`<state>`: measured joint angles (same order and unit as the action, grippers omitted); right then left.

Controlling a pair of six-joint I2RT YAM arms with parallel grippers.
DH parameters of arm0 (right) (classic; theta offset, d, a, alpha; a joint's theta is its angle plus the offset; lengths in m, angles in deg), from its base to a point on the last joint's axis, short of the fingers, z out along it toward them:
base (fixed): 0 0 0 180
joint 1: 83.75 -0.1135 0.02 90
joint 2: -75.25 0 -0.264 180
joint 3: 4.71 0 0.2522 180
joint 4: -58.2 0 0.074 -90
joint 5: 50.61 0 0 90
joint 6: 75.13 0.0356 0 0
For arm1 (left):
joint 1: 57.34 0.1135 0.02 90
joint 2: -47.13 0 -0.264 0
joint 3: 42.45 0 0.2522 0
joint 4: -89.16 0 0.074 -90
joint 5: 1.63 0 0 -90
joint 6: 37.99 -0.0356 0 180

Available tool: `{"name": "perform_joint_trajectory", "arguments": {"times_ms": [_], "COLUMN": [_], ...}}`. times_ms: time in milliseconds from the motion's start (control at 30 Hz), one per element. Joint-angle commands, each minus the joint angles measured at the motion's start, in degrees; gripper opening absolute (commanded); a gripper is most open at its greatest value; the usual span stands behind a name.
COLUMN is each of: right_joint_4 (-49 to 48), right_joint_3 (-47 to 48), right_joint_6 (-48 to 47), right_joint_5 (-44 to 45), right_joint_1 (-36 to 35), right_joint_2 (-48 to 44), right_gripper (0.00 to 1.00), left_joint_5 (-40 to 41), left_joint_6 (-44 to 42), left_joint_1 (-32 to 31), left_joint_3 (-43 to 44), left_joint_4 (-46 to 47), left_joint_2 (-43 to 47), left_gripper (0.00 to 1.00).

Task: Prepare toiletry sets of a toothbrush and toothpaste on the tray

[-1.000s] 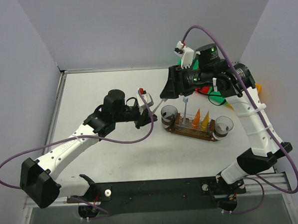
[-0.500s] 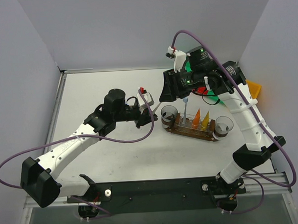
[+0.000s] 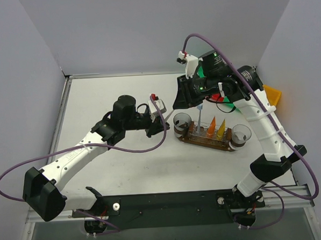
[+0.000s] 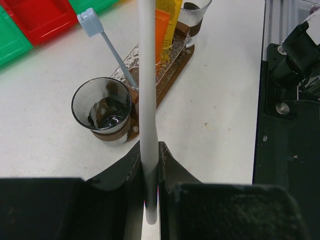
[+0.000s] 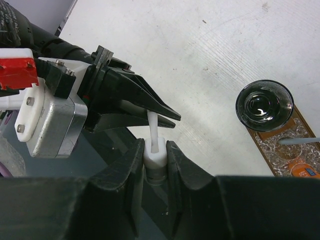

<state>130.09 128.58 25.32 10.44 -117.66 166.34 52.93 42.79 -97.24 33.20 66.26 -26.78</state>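
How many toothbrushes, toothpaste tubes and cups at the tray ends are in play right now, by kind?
Toothbrushes: 2 (standing toothbrush, held toothbrush)
Toothpaste tubes: 2 (orange tube, yellow tube)
End cups: 2 (left cup, right cup)
Total: 6

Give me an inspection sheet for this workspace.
Surface: white table, no spills seen.
Job's things: dark brown wooden oval tray carries two empty clear cups, a blue-headed toothbrush, an orange tube and a yellow tube.
Clutter: red, green and yellow plastic bins beyond the tray.
Grippers: left gripper shut on a slim white toothbrush; right gripper shut on its far end.
Cables: purple cables loop wide, apart from the tray.
Surroundings: plain grey walls.
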Motion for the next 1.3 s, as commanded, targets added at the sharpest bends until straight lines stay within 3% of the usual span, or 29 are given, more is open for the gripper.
{"name": "perform_joint_trajectory", "arguments": {"times_ms": [0,33,100,133,200,233,600,1000,1267], "right_joint_4": [-0.2,-0.6,-2.0,-2.5,-4.2,-4.6,-9.4,-15.1,-19.6], "right_joint_3": [0.3,-0.3,-1.9,-3.7,-5.5,-7.8,-23.3,-41.9,-51.7], "right_joint_6": [1.1,1.8,3.9,4.6,6.8,7.6,17.3,26.4,29.9], "right_joint_5": [0.0,0.4,2.2,3.0,5.1,5.7,18.5,37.3,38.2], "right_joint_1": [-0.4,-0.3,-0.1,0.2,0.7,1.4,7.5,8.0,8.1], "right_joint_2": [0.6,0.0,-0.8,-2.0,-3.4,-5.0,-19.0,-35.3,-40.0], "right_gripper": [0.00,0.00,0.00,0.00,0.00,0.00,0.00,0.00,0.00], "left_joint_5": [0.4,1.3,2.5,3.5,4.7,5.3,6.4,10.8,9.8], "left_joint_6": [0.2,0.3,1.0,1.3,2.4,3.0,13.0,17.6,21.3], "left_joint_1": [0.4,0.4,0.4,0.5,0.8,1.0,4.9,8.2,10.6], "left_joint_3": [2.8,2.5,2.4,2.4,2.4,2.4,2.9,2.3,1.5], "left_joint_4": [1.5,1.5,1.9,1.9,2.6,3.0,8.3,8.4,11.7], "left_joint_2": [0.8,0.9,1.1,1.3,1.6,1.7,3.3,2.9,2.6], "left_gripper": [0.03,0.22,0.44,0.61,0.78,0.81,0.86,0.87,0.87]}}
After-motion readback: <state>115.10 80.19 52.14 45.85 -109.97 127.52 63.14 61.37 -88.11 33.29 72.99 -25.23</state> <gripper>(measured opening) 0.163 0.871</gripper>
